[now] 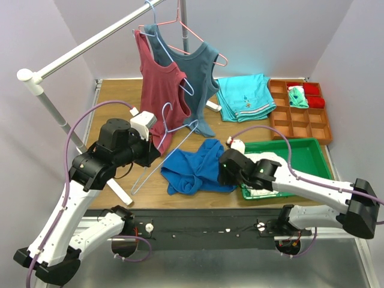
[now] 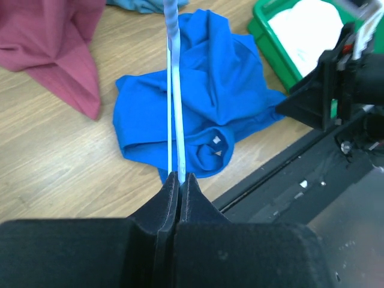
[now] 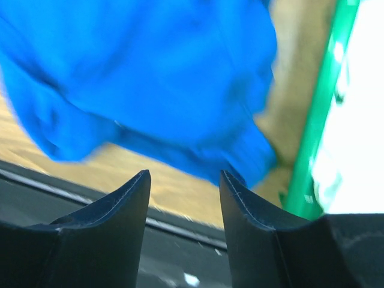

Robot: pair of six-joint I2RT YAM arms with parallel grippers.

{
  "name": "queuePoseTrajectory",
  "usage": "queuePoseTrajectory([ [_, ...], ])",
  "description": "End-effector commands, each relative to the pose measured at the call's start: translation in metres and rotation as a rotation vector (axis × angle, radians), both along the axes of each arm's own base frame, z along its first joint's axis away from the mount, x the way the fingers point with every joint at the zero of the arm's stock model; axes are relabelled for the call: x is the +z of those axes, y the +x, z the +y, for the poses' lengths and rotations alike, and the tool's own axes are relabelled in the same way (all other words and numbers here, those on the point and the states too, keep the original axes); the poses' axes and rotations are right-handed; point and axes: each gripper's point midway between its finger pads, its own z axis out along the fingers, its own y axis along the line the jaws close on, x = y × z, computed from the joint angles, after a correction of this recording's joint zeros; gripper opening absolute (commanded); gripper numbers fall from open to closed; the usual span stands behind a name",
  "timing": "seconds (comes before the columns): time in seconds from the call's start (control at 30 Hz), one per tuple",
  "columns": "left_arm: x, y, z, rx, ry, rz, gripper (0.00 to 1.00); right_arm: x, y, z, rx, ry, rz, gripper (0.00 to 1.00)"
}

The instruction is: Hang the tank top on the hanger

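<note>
The royal-blue tank top (image 1: 195,168) lies crumpled on the wooden table near its front edge; it also shows in the left wrist view (image 2: 222,90) and, blurred, in the right wrist view (image 3: 150,78). My left gripper (image 1: 152,156) is shut on the light-blue wire hanger (image 1: 133,191), with the wire pinched between its fingertips (image 2: 180,177). The hanger (image 2: 174,90) slants over the left part of the top. My right gripper (image 1: 223,172) is open and empty (image 3: 185,180), low at the top's right near edge, beside the green tray.
A maroon tank top (image 1: 161,90) on a blue hanger and a teal-grey top (image 1: 195,72) on a pink hanger hang from the white rail (image 1: 90,43). At the right are a green tray (image 1: 312,150) with white cloth, a brown divided box (image 1: 303,117) and folded turquoise clothes (image 1: 246,96).
</note>
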Motion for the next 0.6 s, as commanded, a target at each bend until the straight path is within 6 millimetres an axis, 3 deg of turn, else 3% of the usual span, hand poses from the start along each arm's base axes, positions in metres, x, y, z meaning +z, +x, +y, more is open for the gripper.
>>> queuePoseTrajectory([
  [0.0,0.007,-0.009,-0.013,-0.079,-0.067,-0.002,0.0,-0.034,-0.039,-0.025,-0.045,-0.002,0.168,0.56],
  [0.13,0.006,-0.015,-0.021,-0.117,-0.108,0.012,0.0,-0.045,-0.046,-0.028,-0.042,-0.003,0.194,0.55],
  [0.4,-0.001,-0.025,-0.029,-0.172,-0.142,0.043,0.0,-0.072,-0.029,-0.045,-0.151,-0.128,0.153,0.56],
  [0.53,-0.008,-0.034,-0.03,-0.207,-0.13,0.049,0.0,-0.08,-0.021,-0.042,-0.185,-0.129,0.128,0.55],
  [0.57,-0.01,-0.035,-0.03,-0.209,-0.119,0.05,0.0,-0.082,-0.017,-0.043,-0.196,-0.143,0.116,0.51],
])
